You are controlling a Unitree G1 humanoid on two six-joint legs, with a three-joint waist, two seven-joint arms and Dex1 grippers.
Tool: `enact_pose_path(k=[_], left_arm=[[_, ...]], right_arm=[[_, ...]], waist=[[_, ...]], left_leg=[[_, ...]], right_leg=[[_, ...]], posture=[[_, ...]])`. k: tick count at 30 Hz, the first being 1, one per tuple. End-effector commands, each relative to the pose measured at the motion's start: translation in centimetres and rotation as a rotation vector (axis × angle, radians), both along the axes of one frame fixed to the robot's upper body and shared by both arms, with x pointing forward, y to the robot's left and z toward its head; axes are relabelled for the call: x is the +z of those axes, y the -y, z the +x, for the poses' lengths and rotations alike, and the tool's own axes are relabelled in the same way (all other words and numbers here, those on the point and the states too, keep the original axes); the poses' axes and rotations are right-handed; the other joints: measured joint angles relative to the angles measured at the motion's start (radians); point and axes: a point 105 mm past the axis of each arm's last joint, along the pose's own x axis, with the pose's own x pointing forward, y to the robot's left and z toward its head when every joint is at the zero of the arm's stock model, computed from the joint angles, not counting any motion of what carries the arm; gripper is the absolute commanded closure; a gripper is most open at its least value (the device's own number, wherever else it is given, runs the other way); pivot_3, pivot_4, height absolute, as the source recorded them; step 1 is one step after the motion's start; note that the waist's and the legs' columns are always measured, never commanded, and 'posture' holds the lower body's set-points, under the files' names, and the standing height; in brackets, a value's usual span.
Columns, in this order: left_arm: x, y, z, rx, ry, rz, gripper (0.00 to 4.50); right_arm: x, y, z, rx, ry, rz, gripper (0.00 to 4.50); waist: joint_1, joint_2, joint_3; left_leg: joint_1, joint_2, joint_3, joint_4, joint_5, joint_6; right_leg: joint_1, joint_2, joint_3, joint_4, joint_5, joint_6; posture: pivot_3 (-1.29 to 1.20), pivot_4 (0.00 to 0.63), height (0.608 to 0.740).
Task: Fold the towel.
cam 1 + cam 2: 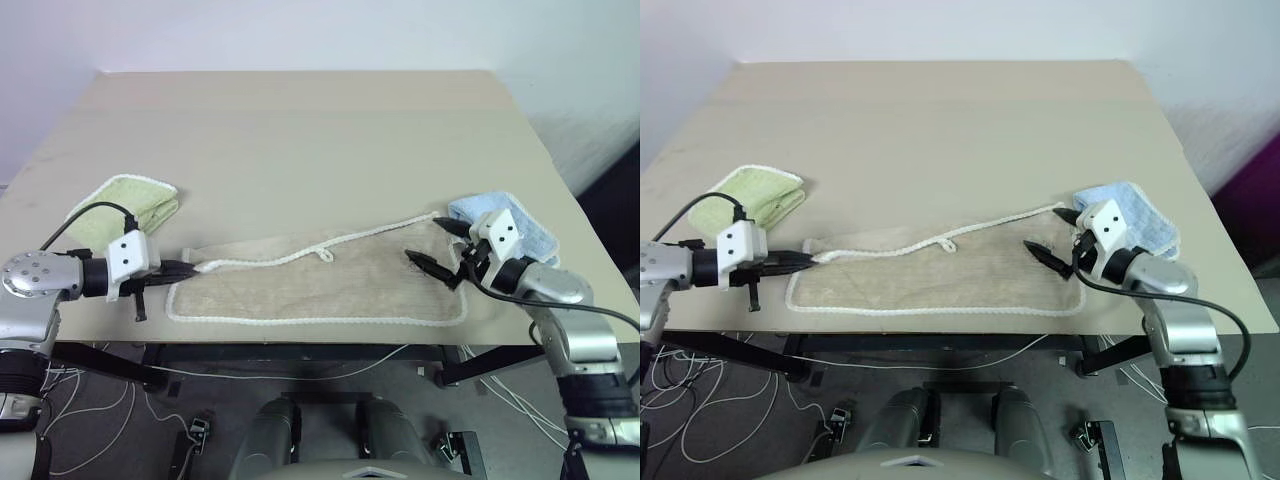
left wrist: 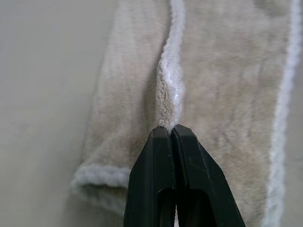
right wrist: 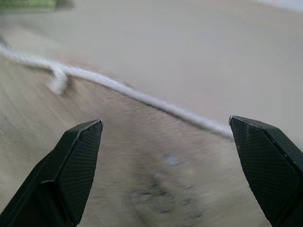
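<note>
Left gripper (image 1: 190,267) is clenched on the white corded edging at the left end of the towel (image 1: 320,285), which lies flat along the near edge of the table (image 1: 300,130), long axis running left to right between the arms. Right gripper (image 1: 440,250) hangs just over the towel's right end, jaws spread wide and empty; judged next to close there. The left wrist view confirms the pinch on the cord; the right wrist view shows a dark smudge on the cloth between its fingertips (image 3: 78,161).

Beige towel (image 1: 330,285) lying spread along the table's near edge

Its white-corded left corner is sitting pinched between the left jaws, which are pressing together; its right end is lying beneath the wide-standing right jaws, small loop showing on the far edging.
</note>
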Motion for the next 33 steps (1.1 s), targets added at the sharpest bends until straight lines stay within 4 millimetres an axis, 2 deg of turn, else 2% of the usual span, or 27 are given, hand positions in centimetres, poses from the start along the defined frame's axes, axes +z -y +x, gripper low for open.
enact_pose_path(k=[1,7,12,15,19,24,27,33], left_arm=[[1.9,-0.3,0.4,0.038,0.068,-0.055,4.48],[1.1,-0.4,-0.1,0.04,0.056,-0.023,4.48],[0.7,-0.1,-0.3,0.036,0.051,-0.015,4.48],[0.5,-0.2,-0.6,0.033,0.041,-0.004,4.48],[0.0,-0.5,-1.3,0.024,0.019,0.027,4.48],[-0.3,-0.7,-1.7,0.032,0.015,0.039,4.48],[-0.5,-0.8,-1.9,0.036,0.014,0.04,4.5],[-0.7,-0.8,-2.0,0.039,0.01,0.041,4.5]], right_arm=[[1.5,0.9,1.3,0.007,0.113,-0.165,0.0],[1.6,2.0,4.0,0.036,0.171,-0.413,0.0],[1.4,2.4,6.9,0.035,0.18,-0.561,0.0],[1.2,2.6,8.0,0.036,0.169,-0.609,0.0],[0.7,2.8,8.8,0.033,0.151,-0.686,0.0],[0.1,2.5,8.9,0.075,0.142,-0.733,0.0],[0.1,2.3,8.9,0.087,0.143,-0.738,0.57],[0.1,2.3,8.7,0.102,0.141,-0.734,2.65]], waist=[[-0.002,0.0,0.0],[-0.007,0.0,0.0],[-0.008,0.001,0.0],[-0.009,0.001,0.001],[-0.008,0.001,0.001],[-0.009,0.001,0.001],[-0.01,0.001,0.001],[-0.01,0.001,0.001]], left_leg=[[0.0,0.0,0.0,0.0,0.0,0.0],[0.0,0.001,0.001,0.0,0.0,0.0],[0.0,0.001,0.002,0.0,0.0,0.0],[0.0,0.001,0.002,-0.001,0.0,0.0],[0.0,0.002,0.003,-0.001,0.0,0.0],[0.0,0.003,0.003,-0.001,0.0,0.0],[0.0,0.003,0.003,-0.001,0.0,0.0],[0.0,0.003,0.003,-0.001,0.0,0.0]], right_leg=[[0.0,0.0,0.0,0.0,0.0,0.0],[-0.001,0.001,0.001,0.0,0.0,0.0],[-0.001,0.001,0.001,0.0,0.0,0.0],[-0.002,0.001,0.001,0.0,0.0,0.0],[-0.002,0.002,0.002,0.0,0.0,0.0],[-0.001,0.003,0.002,0.0,0.0,0.0],[-0.001,0.003,0.002,0.0,0.0,0.0],[-0.001,0.003,0.003,0.0,0.0,0.0]], posture=[[0.0,0.15,0.74],[0.0,0.15,0.74],[0.0,0.15,0.74],[0.0,0.15,0.74],[0.0,0.15,0.74],[0.0,0.15,0.74],[0.0,0.15,0.74],[0.0,0.15,0.74]])
